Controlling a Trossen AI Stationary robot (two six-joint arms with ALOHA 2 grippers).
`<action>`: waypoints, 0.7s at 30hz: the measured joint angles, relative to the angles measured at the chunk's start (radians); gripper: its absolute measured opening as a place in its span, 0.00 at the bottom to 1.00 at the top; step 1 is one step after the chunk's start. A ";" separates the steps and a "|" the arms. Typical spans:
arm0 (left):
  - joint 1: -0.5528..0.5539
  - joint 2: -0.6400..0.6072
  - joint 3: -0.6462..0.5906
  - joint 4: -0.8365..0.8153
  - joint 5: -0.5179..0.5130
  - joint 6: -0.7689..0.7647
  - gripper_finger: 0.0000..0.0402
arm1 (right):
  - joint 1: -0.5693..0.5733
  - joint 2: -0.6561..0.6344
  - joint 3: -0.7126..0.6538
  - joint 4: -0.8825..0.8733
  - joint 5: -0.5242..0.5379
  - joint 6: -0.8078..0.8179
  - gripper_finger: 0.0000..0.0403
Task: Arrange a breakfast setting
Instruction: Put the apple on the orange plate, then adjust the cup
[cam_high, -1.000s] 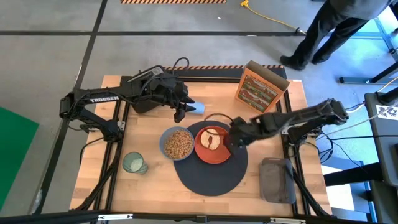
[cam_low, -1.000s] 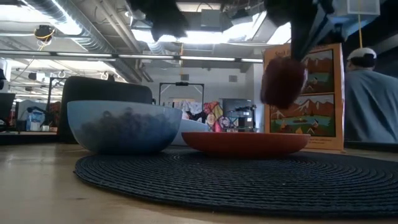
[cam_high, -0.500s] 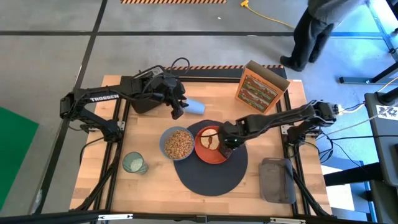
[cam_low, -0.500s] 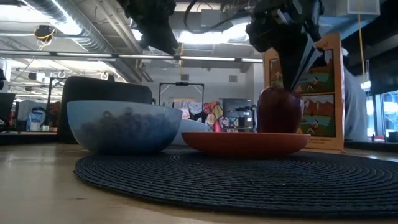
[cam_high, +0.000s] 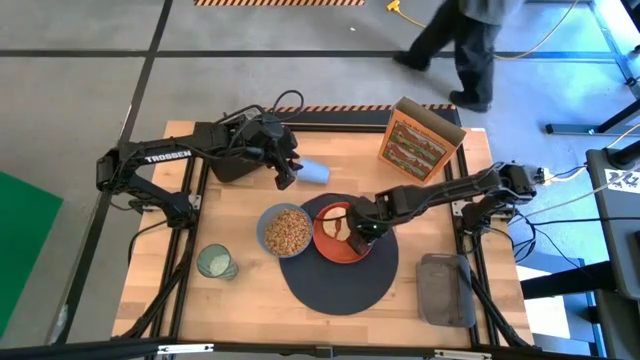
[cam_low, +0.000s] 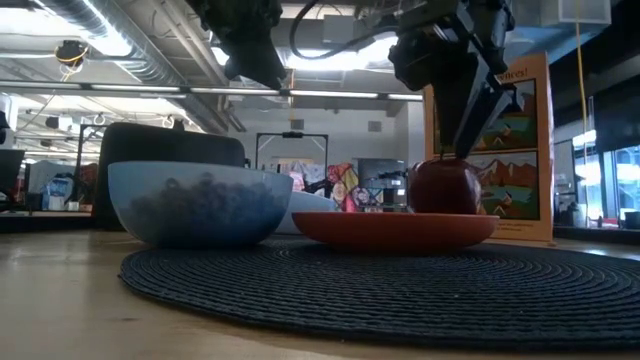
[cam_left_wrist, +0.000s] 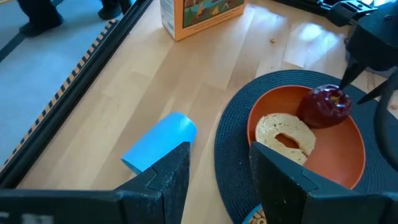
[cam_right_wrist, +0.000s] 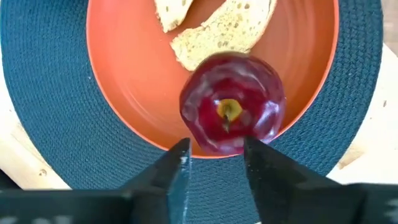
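Note:
A red apple (cam_right_wrist: 232, 111) sits stem up on the orange plate (cam_high: 345, 252), beside a toast slice (cam_right_wrist: 224, 25). The plate rests on the round dark mat (cam_high: 340, 280), and so does part of the blue bowl (cam_high: 286, 230) of cereal. My right gripper (cam_low: 460, 150) stands open just above the apple, fingers pointing down. Whether the tips touch the apple's top, I cannot tell. My left gripper (cam_left_wrist: 217, 165) hangs open and empty over the far left of the table, near a blue cup (cam_high: 315, 172). A green cup (cam_high: 214, 262) stands on the wood near the left.
An orange cereal box (cam_high: 418, 140) stands at the far right of the table. A black appliance (cam_high: 225, 162) sits under the left arm. A grey bin sits at the near right. A person (cam_high: 460, 40) walks beyond the far edge.
My right gripper has come down and toward the table's left with the apple, set it on the plate next to the toast and opened, letting go. The apple, hanging clear a second ago, now rests on the plate.

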 joint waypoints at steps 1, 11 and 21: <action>0.000 0.000 0.000 0.000 0.000 0.000 0.40 | -0.001 0.000 0.000 0.001 0.001 0.000 0.38; 0.000 0.000 0.000 0.000 0.002 -0.020 0.40 | -0.013 -0.020 0.080 -0.060 0.090 0.000 0.50; 0.065 0.002 0.000 -0.002 0.081 -0.023 0.40 | -0.044 -0.080 0.273 -0.191 0.300 -0.077 0.50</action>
